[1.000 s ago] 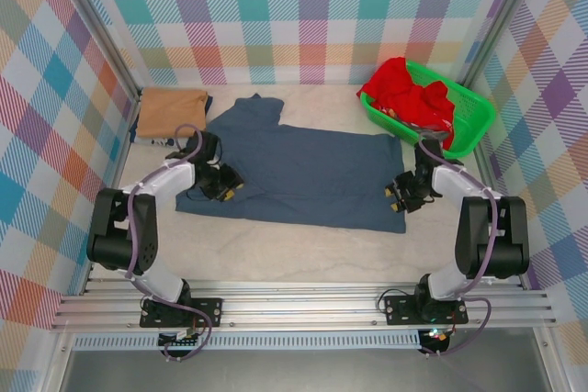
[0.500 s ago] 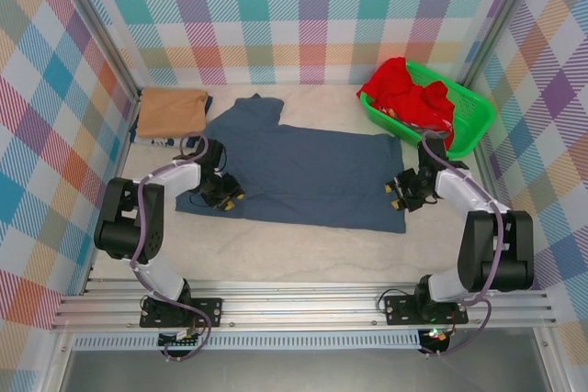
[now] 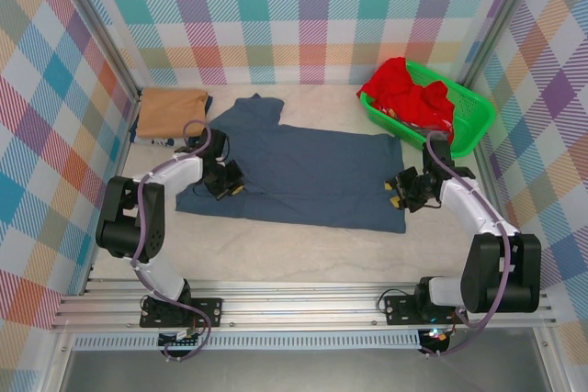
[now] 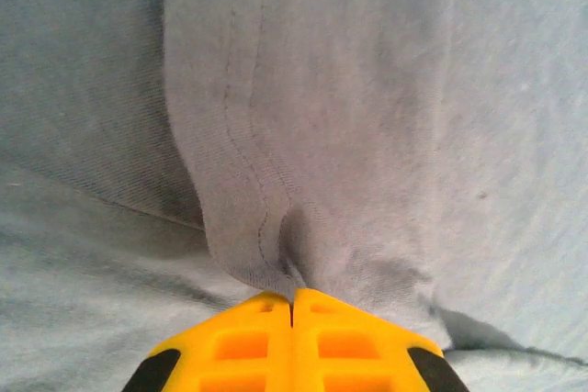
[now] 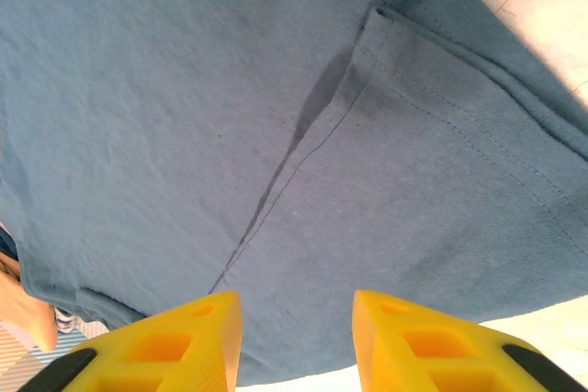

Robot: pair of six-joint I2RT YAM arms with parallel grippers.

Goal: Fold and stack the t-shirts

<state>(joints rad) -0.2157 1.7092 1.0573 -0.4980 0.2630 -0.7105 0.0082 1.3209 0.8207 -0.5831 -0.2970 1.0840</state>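
Nearest the arm bases, a strip of bare surface [image 3: 303,259] lies in front of the slate-blue t-shirt [image 3: 303,172], which lies sideways with its long near side already folded over onto the body. The left gripper [image 4: 292,298] sits low at the shirt's left end, clenched on a raised pleat of blue cloth; the yellow jaws meet with the fabric bunched between them, a hold fit for lifting that corner. At the other end the right gripper [image 5: 296,317] hangs over the cloth near a stitched hem, jaws apart and grasping nothing; I judge it is waiting, having risen a little. Further back, the folded tan t-shirt [image 3: 170,112] rests at the far left, apparently the start of the stack. At the far right the red t-shirt [image 3: 413,94] waits crumpled in the green basket [image 3: 480,124]
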